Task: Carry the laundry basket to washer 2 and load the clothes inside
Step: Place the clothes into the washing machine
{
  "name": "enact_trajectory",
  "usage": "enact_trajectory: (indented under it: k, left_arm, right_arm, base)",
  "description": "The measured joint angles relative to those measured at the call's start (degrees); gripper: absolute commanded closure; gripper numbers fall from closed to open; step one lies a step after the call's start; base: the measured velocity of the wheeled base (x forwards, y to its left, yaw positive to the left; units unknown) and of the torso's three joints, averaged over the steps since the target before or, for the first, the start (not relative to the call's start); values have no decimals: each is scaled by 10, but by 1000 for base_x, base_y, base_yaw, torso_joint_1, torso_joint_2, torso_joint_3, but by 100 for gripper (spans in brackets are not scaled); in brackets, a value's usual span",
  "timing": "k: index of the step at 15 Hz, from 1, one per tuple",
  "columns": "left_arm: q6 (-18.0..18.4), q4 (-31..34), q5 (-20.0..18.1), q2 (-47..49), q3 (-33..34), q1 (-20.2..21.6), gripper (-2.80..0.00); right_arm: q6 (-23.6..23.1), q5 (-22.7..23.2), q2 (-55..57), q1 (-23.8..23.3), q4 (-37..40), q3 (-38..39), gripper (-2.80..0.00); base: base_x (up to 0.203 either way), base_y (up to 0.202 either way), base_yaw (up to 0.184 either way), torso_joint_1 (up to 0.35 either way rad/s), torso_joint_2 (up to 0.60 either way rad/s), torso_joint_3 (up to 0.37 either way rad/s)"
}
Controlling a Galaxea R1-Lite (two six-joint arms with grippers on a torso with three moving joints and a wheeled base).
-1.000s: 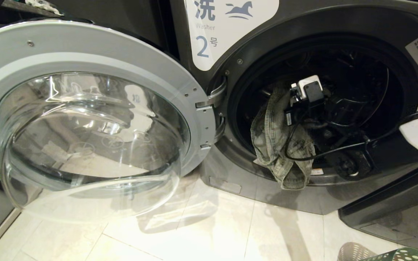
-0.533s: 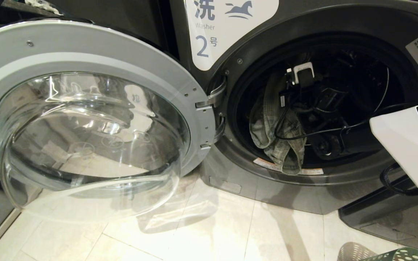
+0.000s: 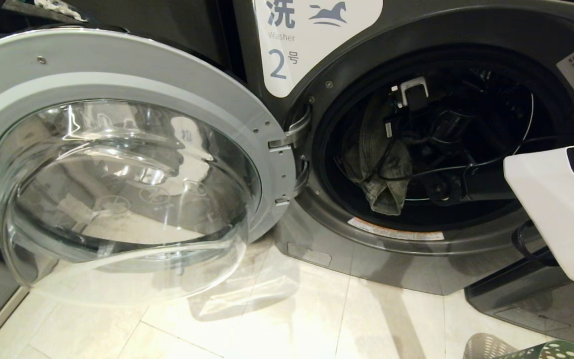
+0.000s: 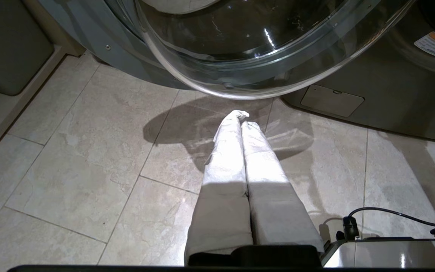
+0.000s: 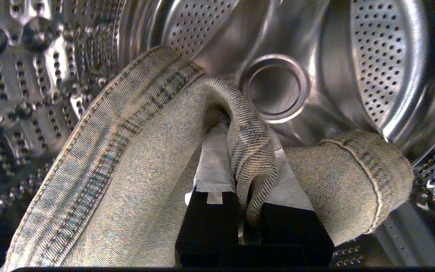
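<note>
Denim piece (image 5: 127, 181) pinched in right hand (image 5: 246, 166) inside drum (image 5: 372, 56) — fingertips buried in folds — left hand (image 4: 241, 117) closed, empty.

The right pincer (image 5: 247, 166) has carried the denim garment (image 3: 376, 159) off the door sill, deeper into the drum (image 5: 372, 68).

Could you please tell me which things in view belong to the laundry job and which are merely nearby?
Job: washer 2; denim piece, held by right gripper in the drum; laundry basket.
Nearby: left gripper over floor tiles; beige basket.
</note>
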Motion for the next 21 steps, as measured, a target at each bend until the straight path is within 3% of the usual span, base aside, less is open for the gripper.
enact_trajectory:
  k: [2, 3, 13, 16, 21]
  left_arm:
    - [0, 0, 0, 0, 0, 0, 0]
    - [0, 0, 0, 0, 0, 0, 0]
    - [0, 0, 0, 0, 0, 0, 0]
    - [0, 0, 0, 0, 0, 0, 0]
    - [1, 0, 0, 0, 0, 0, 0]
  right_arm:
    - [-1, -1, 4, -1, 1, -1, 0]
    - [-1, -1, 5, -1, 1, -2, -280]
    - [-2, 5, 5, -5, 1, 11, -280]
    - [28, 5, -35, 1, 13, 106, -280]
    - [98, 20, -198, 40, 49, 374, -280]
  base:
    - [0, 0, 0, 0, 0, 0]
    - [0, 0, 0, 0, 0, 0]
    - [0, 0, 0, 0, 0, 0]
    - [0, 0, 0, 0, 0, 0]
    - [0, 0, 0, 0, 0, 0]
